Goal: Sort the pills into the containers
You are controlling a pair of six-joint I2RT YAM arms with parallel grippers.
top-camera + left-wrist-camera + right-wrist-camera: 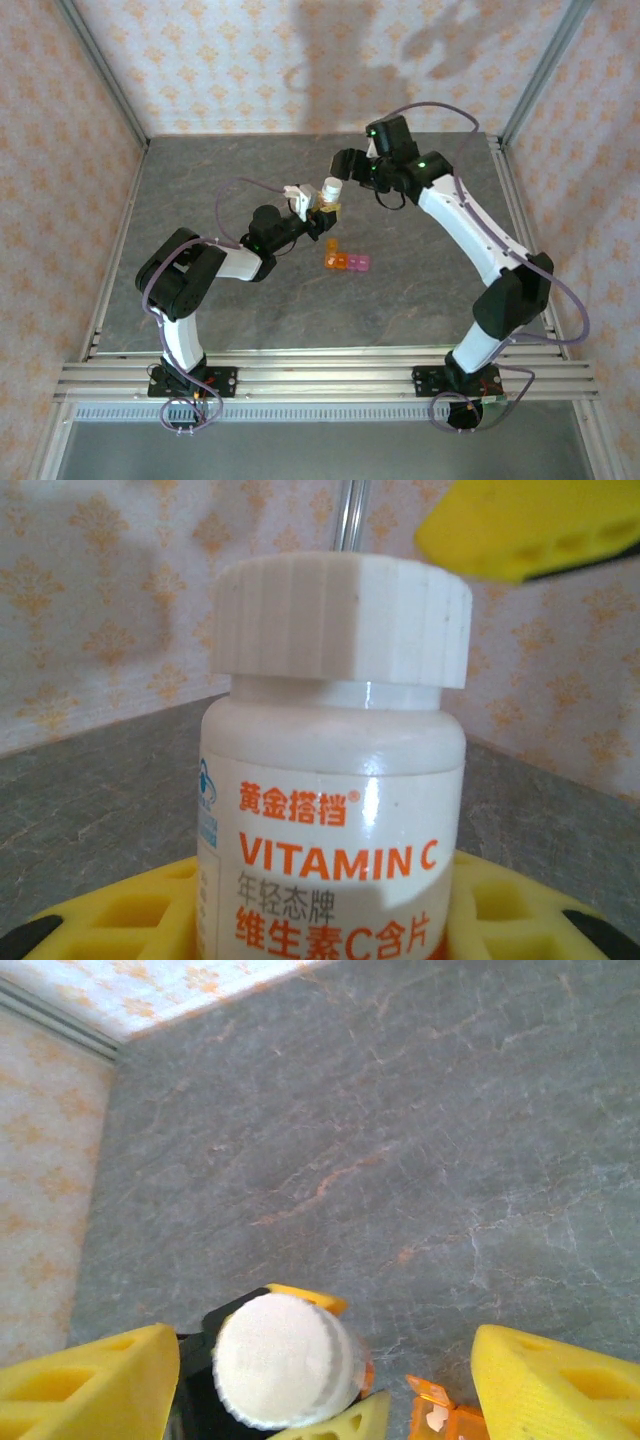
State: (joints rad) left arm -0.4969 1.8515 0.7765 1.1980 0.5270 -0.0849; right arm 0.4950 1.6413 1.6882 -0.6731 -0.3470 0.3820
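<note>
A white pill bottle point(328, 192) with orange "VITAMIN C" lettering point(335, 860) stands upright, and my left gripper point(320, 212) is shut on its body. Its ribbed white cap point(340, 615) sits on the neck. My right gripper point(325, 1365) hovers open above the cap point(280, 1360), with its yellow fingers point(90, 1385) wide on both sides and not touching it. The containers point(347, 262), a strip of orange to pink cells, lie on the table nearer my arm bases than the bottle. One orange cell point(445, 1422) has its lid up. The pills are hidden.
The grey stone-patterned table point(420, 300) stretches around the strip. Patterned walls point(250, 60) close the back and sides. An aluminium rail point(330, 375) runs along the near edge by the arm bases.
</note>
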